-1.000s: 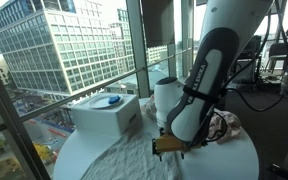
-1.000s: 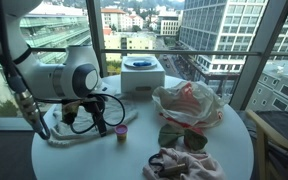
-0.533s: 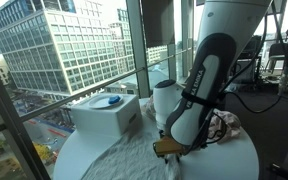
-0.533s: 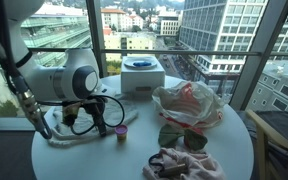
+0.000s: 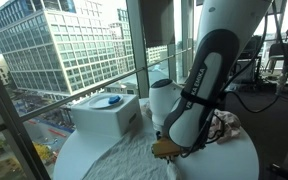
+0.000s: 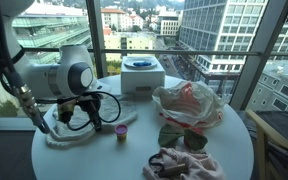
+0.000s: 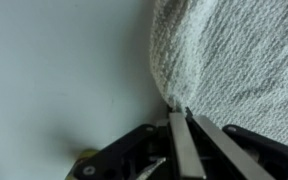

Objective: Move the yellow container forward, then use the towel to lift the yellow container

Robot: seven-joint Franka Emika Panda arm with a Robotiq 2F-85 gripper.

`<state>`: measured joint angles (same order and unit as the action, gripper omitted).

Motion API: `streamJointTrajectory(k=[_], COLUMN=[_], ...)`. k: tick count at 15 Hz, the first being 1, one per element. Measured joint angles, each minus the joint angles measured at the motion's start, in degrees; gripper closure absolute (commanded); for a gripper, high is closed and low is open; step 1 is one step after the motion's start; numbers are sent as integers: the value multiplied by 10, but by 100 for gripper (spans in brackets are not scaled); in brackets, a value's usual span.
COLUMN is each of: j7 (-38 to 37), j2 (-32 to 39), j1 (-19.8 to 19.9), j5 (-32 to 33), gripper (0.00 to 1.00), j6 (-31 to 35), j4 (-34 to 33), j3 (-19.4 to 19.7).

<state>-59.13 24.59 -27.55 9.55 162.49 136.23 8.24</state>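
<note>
End effector [image 7: 180, 116]: pressed together, tips touching hem of white terry-cloth towel [image 7: 244, 60], ahead-right | small yellow container [image 5: 166, 148]: apparently just beside the end effector, on round white worktop [image 6: 134, 155]

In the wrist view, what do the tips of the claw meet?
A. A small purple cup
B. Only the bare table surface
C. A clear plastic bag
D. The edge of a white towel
D: in the wrist view the claw has its fingers pressed together, and their tips reach the corner of the white towel, which they appear to pinch; the pale table lies to the side.
</note>
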Motion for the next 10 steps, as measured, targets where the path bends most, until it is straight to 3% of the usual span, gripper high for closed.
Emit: streamJointTrajectory(k=[4,10], j7=[-2,-48], j2=[-34,-83], j1=[-7,2], j5=[28,184], gripper=[96,96], j6=[-36,-81], j4=[0,-14], j3=[1,30])
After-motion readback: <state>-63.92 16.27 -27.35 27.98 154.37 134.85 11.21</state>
